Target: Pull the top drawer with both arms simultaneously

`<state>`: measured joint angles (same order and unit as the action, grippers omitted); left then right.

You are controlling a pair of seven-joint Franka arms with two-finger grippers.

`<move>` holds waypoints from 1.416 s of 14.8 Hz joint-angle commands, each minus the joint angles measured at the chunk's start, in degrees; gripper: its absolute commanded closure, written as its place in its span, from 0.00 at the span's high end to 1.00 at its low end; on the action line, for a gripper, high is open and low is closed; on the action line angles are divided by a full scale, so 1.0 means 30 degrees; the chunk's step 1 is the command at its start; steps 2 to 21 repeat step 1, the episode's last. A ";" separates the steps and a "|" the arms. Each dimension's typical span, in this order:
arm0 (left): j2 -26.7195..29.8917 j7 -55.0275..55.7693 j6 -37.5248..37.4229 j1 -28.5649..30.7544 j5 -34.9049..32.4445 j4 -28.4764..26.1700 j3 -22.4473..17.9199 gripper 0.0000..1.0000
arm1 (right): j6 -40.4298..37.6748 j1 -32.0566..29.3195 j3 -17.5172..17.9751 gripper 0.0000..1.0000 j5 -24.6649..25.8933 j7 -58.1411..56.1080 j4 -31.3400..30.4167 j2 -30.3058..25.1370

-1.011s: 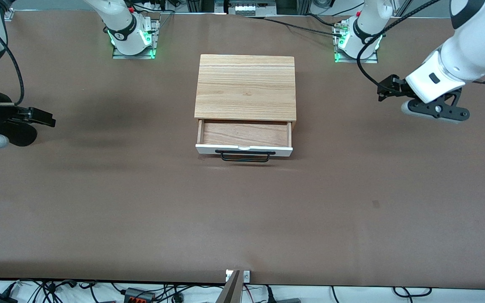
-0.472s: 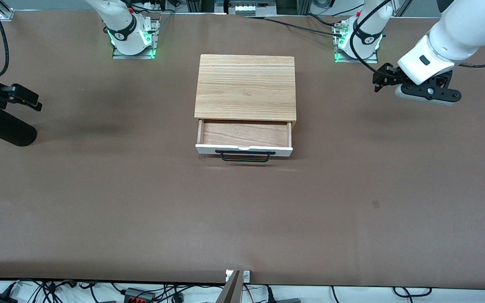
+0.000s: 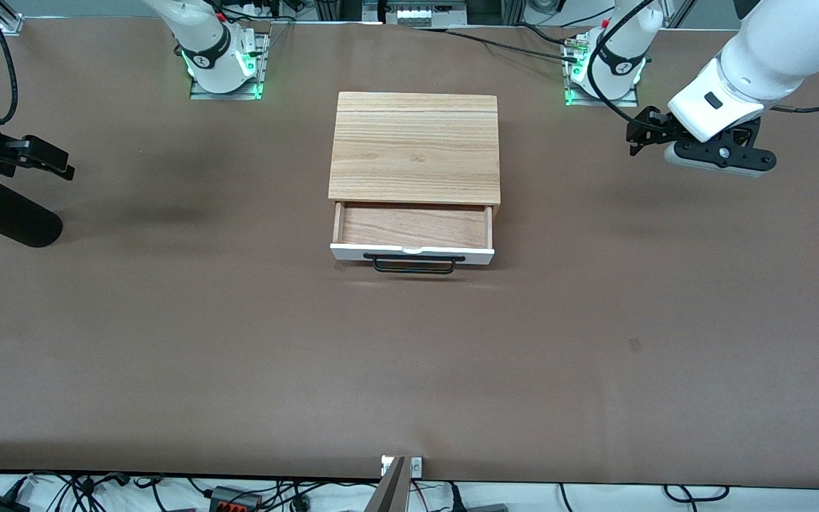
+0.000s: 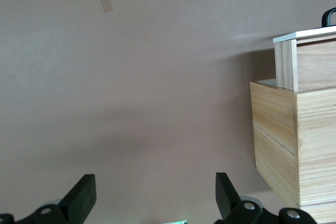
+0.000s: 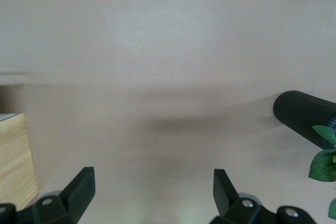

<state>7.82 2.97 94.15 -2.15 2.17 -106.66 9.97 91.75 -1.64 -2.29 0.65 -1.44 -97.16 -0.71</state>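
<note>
Mid-table, nearest the front cam: the top drawer [image 3: 411,236] stands pulled partway out of its wooden cabinet [image 3: 414,147], w/ white front panel, thin black bar handle [image 3: 414,264], light wood inside, nothing in it. Left gripper [image 3: 638,136] hangs over bare table toward the left arm's end, fingers spread, holding nothing. Right gripper [image 3: 54,162] likewise at the right arm's end, fingers apart, by a black cylinder [image 3: 15,220].

Brown table [image 3: 239,370]: wooden cabinet [image 3: 414,146] mid, black cylinder [image 3: 15,222] at right arm's end

Bare table [image 3: 409,370] fronting top drawer [image 3: 411,254] handle.
</note>
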 commanded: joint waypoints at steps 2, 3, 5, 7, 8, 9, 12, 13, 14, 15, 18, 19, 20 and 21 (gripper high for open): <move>0.0061 0.0211 0.0053 -0.0017 -0.0315 -0.0044 -0.0012 1.00 | -0.0289 -0.0450 0.0354 1.00 -0.0244 0.0100 -0.0046 -0.0144; 0.0061 0.0211 0.0053 -0.0017 -0.0315 -0.0044 -0.0012 1.00 | -0.0289 -0.0450 0.0354 1.00 -0.0244 0.0100 -0.0046 -0.0144; 0.0061 0.0211 0.0053 -0.0017 -0.0315 -0.0044 -0.0012 1.00 | -0.0289 -0.0450 0.0354 1.00 -0.0244 0.0100 -0.0046 -0.0144; 0.0061 0.0211 0.0053 -0.0017 -0.0315 -0.0044 -0.0012 1.00 | -0.0289 -0.0450 0.0354 1.00 -0.0244 0.0100 -0.0046 -0.0144; 0.0061 0.0211 0.0053 -0.0017 -0.0315 -0.0044 -0.0012 1.00 | -0.0289 -0.0450 0.0354 1.00 -0.0244 0.0100 -0.0046 -0.0144; 0.0061 0.0211 0.0053 -0.0017 -0.0315 -0.0044 -0.0012 1.00 | -0.0289 -0.0450 0.0354 1.00 -0.0244 0.0100 -0.0046 -0.0144; 0.0061 0.0211 0.0053 -0.0017 -0.0315 -0.0044 -0.0012 1.00 | -0.0289 -0.0450 0.0354 1.00 -0.0244 0.0100 -0.0046 -0.0144; 0.0061 0.0211 0.0053 -0.0017 -0.0315 -0.0044 -0.0012 1.00 | -0.0289 -0.0450 0.0354 1.00 -0.0244 0.0100 -0.0046 -0.0144; 0.0061 0.0211 0.0053 -0.0017 -0.0315 -0.0044 -0.0012 1.00 | -0.0289 -0.0450 0.0354 1.00 -0.0244 0.0100 -0.0046 -0.0144; 0.0061 0.0211 0.0053 -0.0017 -0.0315 -0.0044 -0.0012 1.00 | -0.0289 -0.0450 0.0354 1.00 -0.0244 0.0100 -0.0046 -0.0144; 0.0061 0.0211 0.0053 -0.0017 -0.0315 -0.0044 -0.0012 1.00 | -0.0289 -0.0450 0.0354 1.00 -0.0244 0.0100 -0.0046 -0.0144; 0.0061 0.0211 0.0053 -0.0017 -0.0315 -0.0044 -0.0012 1.00 | -0.0289 -0.0450 0.0354 1.00 -0.0244 0.0100 -0.0046 -0.0144; 0.0061 0.0211 0.0053 -0.0017 -0.0315 -0.0044 -0.0012 1.00 | -0.0289 -0.0450 0.0354 1.00 -0.0244 0.0100 -0.0046 -0.0144; 0.0061 0.0211 0.0053 -0.0017 -0.0315 -0.0044 -0.0012 1.00 | -0.0289 -0.0450 0.0354 1.00 -0.0244 0.0100 -0.0046 -0.0144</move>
